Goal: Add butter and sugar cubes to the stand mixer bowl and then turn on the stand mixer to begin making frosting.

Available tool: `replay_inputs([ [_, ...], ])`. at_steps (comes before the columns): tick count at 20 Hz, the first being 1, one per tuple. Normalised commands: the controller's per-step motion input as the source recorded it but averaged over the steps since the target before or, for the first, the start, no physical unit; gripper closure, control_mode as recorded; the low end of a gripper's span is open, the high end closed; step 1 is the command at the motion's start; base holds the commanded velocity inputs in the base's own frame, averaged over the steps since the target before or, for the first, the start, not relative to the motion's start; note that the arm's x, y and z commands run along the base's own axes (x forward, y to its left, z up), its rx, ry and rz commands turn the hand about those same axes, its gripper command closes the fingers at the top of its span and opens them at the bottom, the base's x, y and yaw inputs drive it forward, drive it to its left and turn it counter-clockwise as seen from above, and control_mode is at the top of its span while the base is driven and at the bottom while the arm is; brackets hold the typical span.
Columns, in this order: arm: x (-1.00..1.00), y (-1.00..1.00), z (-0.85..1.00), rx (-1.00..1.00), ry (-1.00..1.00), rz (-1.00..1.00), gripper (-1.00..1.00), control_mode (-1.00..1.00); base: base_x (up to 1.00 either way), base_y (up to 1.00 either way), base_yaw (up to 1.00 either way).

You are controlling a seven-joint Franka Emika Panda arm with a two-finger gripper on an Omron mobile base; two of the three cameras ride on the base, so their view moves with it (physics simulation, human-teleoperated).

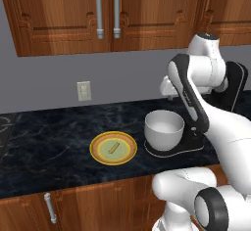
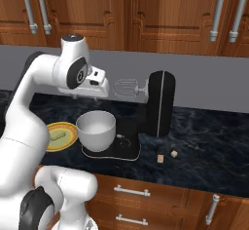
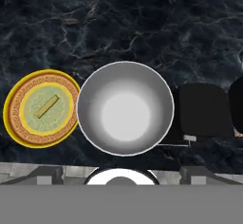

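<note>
Directly below the hand camera sits the stand mixer bowl [image 3: 125, 108], and its smooth pale interior holds nothing, so none of the task reads as done: butter in, sugar in, and mixer switched on are all left. Going from the left in the hand view, the plate [image 3: 19, 99] comes first, a flat round dish with a bright yellow rim, an orange patterned band and a dull green centre, and on that centre lies the butter [image 3: 48, 106], a thin yellow-tan stick set at a slant and untouched. Just beside the plate, rims close but apart, the bowl is round and deep, white to light grey with a thin bright edge, shaded like satin metal or glazed ceramic (which of the two I cannot tell). It rests on the flat black base of the stand mixer [image 2: 160, 105], whose bulky rounded head is matte black with a pale seam line and carries a silver wire whisk [image 2: 126, 88] standing raised above and behind the bowl. Further right, on the bare worktop [image 2: 214, 141], a dark glossy stone veined in pale grey, lie the sugar cubes [image 2: 167, 156], two tiny beige blocks near each other and well apart from the bowl. The gripper [image 3: 121, 172] hangs over the bowl with its jaws spread wide and empty, holding nothing.
</note>
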Motion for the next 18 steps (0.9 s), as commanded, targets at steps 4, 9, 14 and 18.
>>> replay_inputs([
  [4, -0.38, -0.73, 0.0, 0.13, -0.06, 0.0, -1.0, -1.0, 0.0, 0.0, 0.0],
  [9, -0.39, -0.8, -0.06, 0.15, -0.11, 0.0, -1.0, -1.0, 0.0, 0.0, 0.0],
  [14, -0.3, -0.73, -0.08, 0.14, -0.15, 0.01, -1.0, -1.0, 0.0, 0.0, 0.0],
  [18, -0.33, -0.66, -0.18, 0.09, -0.25, 0.11, -1.0, -1.0, 0.0, 0.0, 0.0],
])
